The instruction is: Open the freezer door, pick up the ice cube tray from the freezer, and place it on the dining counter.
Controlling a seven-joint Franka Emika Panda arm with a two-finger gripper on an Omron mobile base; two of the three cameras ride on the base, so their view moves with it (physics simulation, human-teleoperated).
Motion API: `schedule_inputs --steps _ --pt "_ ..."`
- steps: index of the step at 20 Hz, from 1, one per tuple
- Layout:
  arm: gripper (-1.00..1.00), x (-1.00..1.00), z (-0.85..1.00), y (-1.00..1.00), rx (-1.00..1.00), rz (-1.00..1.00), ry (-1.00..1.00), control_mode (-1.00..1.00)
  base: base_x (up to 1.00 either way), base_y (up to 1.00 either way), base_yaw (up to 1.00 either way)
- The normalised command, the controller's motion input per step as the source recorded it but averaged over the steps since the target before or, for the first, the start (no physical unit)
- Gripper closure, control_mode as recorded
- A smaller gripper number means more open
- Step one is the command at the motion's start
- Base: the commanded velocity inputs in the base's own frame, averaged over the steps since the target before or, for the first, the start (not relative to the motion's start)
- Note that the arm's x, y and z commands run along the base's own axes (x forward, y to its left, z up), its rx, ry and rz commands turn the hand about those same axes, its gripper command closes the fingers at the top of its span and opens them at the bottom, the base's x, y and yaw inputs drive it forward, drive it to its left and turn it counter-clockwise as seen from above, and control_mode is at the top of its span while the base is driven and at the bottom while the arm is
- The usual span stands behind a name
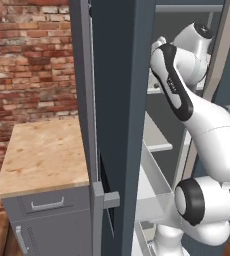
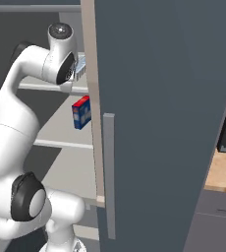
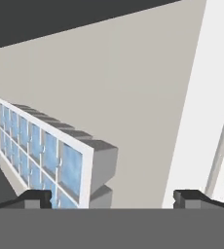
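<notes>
Tall dark slate-blue two-door freezer (image 2: 164,98) stands open, its panel door (image 1: 119,100) swung out, light grey shelves (image 1: 159,145) inside. Red-and-blue box (image 2: 81,112) sits on a middle shelf. Pale blue-white gridded ice cube tray (image 3: 46,155) lies on the upper shelf, at 9 o'clock in the hand view. Fingers (image 3: 111,198) spread wide, holding nothing. Wood-topped grey cabinet (image 1: 42,155) and red brick wall (image 1: 29,55) at 9 o'clock.

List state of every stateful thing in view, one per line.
freezer door: swung open
plain slate-blue door: shut
gripper: open, empty, inside the freezer
ice cube tray: on a freezer shelf, ungrasped, beside the fingertips
red-and-blue box: upright on a lower shelf
cabinet drawer: closed
</notes>
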Motion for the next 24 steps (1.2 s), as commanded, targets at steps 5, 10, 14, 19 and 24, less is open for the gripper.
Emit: schedule_inputs --steps 5,10,14,19,24 --pt "-1.0 0.28 -0.02 0.0 0.0 0.0 0.01 -1.0 0.0 0.0 0.0" --pt "-1.0 0.29 0.0 0.03 0.0 0.0 0.04 -1.0 0.0 0.0 0.0" --pt "-1.0 0.28 0.0 0.04 0.0 0.0 0.03 -1.0 0.0 0.0 0.0" --pt "-1.0 0.18 0.0 0.04 0.0 0.0 0.01 -1.0 0.0 0.0 0.0" --pt "1.0 0.16 0.0 0.06 0.0 0.0 0.0 -1.0 0.0 0.0 0.0"
